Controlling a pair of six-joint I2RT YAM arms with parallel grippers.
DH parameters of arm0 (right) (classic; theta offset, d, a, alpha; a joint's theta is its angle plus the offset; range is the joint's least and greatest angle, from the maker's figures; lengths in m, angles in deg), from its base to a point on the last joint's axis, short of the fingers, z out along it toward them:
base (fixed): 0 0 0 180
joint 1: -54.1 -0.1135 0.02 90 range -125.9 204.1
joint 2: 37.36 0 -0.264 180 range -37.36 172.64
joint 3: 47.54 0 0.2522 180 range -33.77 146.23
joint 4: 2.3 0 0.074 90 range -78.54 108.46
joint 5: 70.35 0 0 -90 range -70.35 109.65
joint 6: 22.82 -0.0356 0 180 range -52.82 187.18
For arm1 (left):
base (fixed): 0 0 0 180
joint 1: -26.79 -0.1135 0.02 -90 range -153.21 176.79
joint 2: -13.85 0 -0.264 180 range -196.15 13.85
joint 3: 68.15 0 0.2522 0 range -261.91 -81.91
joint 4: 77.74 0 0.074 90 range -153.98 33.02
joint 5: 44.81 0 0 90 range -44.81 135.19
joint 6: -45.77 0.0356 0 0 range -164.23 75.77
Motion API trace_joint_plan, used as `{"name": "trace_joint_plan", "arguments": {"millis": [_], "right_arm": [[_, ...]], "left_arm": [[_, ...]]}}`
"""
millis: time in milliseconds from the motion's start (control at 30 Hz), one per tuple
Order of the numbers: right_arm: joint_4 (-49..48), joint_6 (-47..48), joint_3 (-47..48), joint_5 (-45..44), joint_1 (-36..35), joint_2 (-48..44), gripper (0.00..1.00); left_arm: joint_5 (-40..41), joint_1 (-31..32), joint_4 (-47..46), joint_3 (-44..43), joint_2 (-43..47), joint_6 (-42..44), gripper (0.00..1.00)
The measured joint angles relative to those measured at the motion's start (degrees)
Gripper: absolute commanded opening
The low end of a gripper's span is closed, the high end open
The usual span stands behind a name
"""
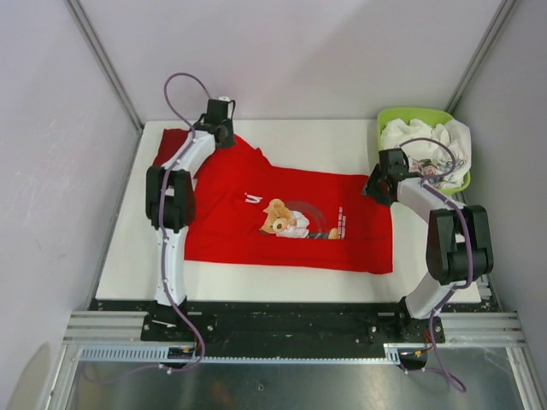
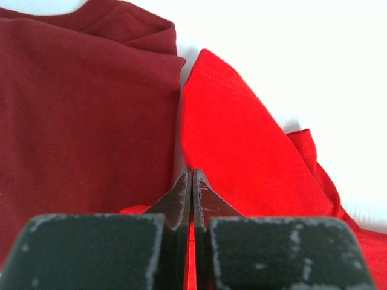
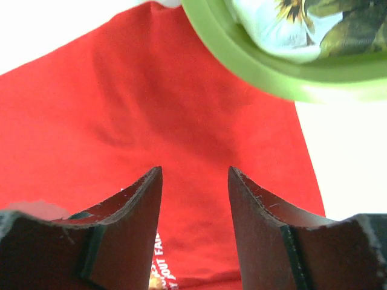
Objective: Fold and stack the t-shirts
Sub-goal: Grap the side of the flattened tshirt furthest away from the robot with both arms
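Note:
A bright red t-shirt (image 1: 256,235) with a cartoon bear (image 1: 285,218) lies spread flat across the white table, and it also shows in the left wrist view (image 2: 242,145) and the right wrist view (image 3: 139,103). A plain darker red t-shirt (image 1: 171,139) lies at the far left, partly under it, and fills the left half of the left wrist view (image 2: 78,115). My left gripper (image 1: 222,135) is at the bright shirt's far left sleeve, its jaws (image 2: 192,174) shut with a strip of bright red cloth between them. My right gripper (image 1: 374,188) hangs open (image 3: 195,172) just above the shirt's right edge.
A lime-green basket (image 1: 395,115) holding white printed cloth (image 1: 432,141) stands at the far right corner, close behind my right gripper; its rim (image 3: 242,57) shows in the right wrist view. White table (image 1: 308,141) shows beyond the shirt and along the near edge.

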Motion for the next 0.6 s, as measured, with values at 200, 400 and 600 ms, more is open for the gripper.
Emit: {"name": "trace_joint_plan", "arguments": {"millis": [200, 400, 600], "right_arm": [[-1.18, 1.38, 2.69, -1.9, 0.24, 4.26, 0.44], [-1.57, 2.4, 3.8, -3.52, -1.07, 6.47, 0.44], [-1.33, 3.58, 5.62, -4.87, -1.88, 7.54, 0.43]], "left_arm": [[-0.9, 0.0, -0.28, 3.43, 5.18, -0.7, 0.0], [-1.16, 0.0, -0.5, 8.85, 8.11, -1.14, 0.0], [-2.86, 0.0, -0.55, 14.99, 10.84, -1.27, 0.0]]}}
